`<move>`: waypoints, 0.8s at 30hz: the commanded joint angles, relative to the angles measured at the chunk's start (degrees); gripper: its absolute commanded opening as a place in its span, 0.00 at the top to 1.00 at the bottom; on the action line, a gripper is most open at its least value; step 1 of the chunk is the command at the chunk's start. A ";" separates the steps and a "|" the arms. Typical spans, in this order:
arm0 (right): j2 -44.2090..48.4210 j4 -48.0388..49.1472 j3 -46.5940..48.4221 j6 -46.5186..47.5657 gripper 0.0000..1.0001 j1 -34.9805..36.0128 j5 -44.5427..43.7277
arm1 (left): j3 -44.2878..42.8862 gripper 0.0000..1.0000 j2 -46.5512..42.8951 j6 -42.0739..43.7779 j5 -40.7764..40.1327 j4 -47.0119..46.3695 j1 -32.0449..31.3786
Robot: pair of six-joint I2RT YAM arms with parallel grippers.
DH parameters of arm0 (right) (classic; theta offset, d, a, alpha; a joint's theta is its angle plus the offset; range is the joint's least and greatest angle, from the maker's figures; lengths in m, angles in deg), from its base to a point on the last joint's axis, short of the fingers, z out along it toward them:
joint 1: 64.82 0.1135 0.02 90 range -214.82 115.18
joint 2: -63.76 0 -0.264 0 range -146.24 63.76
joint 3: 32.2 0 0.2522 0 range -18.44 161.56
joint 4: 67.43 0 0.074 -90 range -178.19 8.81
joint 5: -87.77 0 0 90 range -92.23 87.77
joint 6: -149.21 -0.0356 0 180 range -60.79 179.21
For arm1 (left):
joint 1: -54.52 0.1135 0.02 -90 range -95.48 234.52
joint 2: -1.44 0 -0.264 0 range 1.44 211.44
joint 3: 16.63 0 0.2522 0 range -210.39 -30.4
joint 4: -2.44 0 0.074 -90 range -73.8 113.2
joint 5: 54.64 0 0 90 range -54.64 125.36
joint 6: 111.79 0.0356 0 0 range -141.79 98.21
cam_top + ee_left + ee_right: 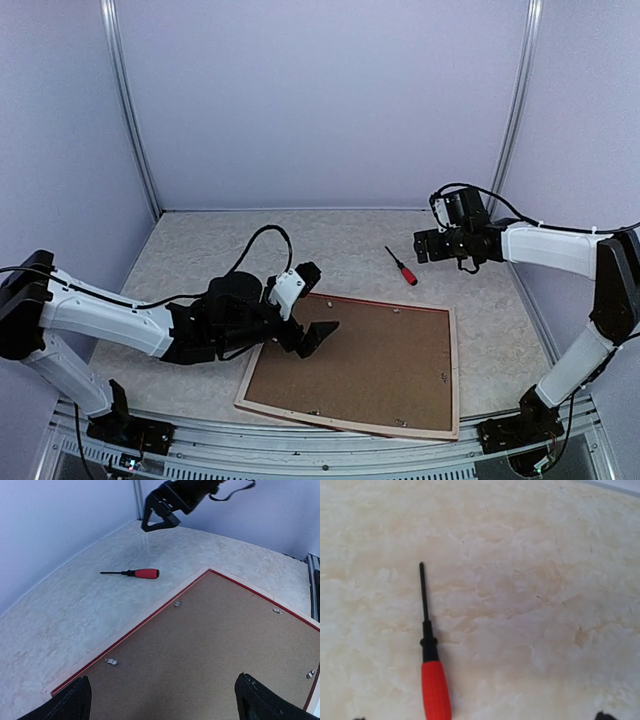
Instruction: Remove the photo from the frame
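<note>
The frame (455, 372) lies face down on the table, its pale wood rim (119, 634) and a thin red edge showing round the brown backing board (370, 365). The photo is hidden under that board. My left gripper (312, 338) hovers open over the board's left part, with only bare board (210, 645) between its fingertips in the left wrist view (165, 702). My right gripper (424, 247) hangs open above the table behind the frame, holding nothing (480, 717).
A red-handled screwdriver (402, 267) lies on the table just beyond the frame's far edge, below the right gripper (435, 680). Small metal tabs (111, 661) sit along the board's edges. Purple walls close in the back and sides.
</note>
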State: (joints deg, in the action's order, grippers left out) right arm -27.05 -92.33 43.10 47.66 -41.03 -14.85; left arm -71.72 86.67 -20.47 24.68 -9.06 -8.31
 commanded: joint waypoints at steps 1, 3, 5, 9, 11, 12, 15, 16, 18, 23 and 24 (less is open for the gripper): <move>4.98 -1.72 -1.72 -0.89 0.01 -0.35 0.72 | 3.17 0.01 2.58 8.24 4.33 -10.65 -3.72; 6.51 -2.54 -2.13 -1.54 0.01 -0.32 1.48 | 3.50 0.02 4.15 10.05 5.91 -10.71 -5.46; 8.18 -3.43 -2.86 -2.25 0.01 -0.28 2.37 | 3.61 0.06 5.63 12.59 5.77 -10.45 -7.35; 12.05 -4.97 -5.34 -4.47 0.01 -0.34 4.35 | 1.81 0.07 8.95 15.50 11.32 -6.15 -9.28; 13.88 -5.72 -6.72 -5.65 0.01 -0.34 5.62 | 0.18 0.11 10.97 17.49 14.41 -3.22 -10.22; 14.69 -6.00 -7.37 -6.05 0.01 -0.37 6.01 | -0.49 0.12 11.78 18.67 14.85 -2.12 -10.88; 17.20 -6.16 -9.58 -7.42 0.01 -0.33 7.03 | -1.47 0.15 12.86 21.28 18.46 -0.62 -12.00; 17.85 -6.22 -10.19 -7.62 0.01 -0.32 7.51 | -1.37 0.17 12.93 22.10 20.62 -0.57 -12.09; 18.96 -6.35 -10.92 -7.89 0.01 -0.32 8.14 | -0.79 0.21 13.20 23.78 23.54 -1.33 -12.43; 20.75 -6.87 -12.17 -8.22 0.01 -0.33 8.50 | -1.20 0.24 14.87 28.58 24.52 1.08 -14.74; 21.26 -6.84 -12.49 -8.29 0.01 -0.31 8.64 | -1.48 0.26 15.30 28.99 24.58 1.73 -15.12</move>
State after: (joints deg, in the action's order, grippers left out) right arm -8.10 -98.32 32.06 40.44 -41.03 -7.49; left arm -71.52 99.76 3.53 45.89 -10.39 -21.64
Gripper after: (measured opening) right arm 0.987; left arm 0.762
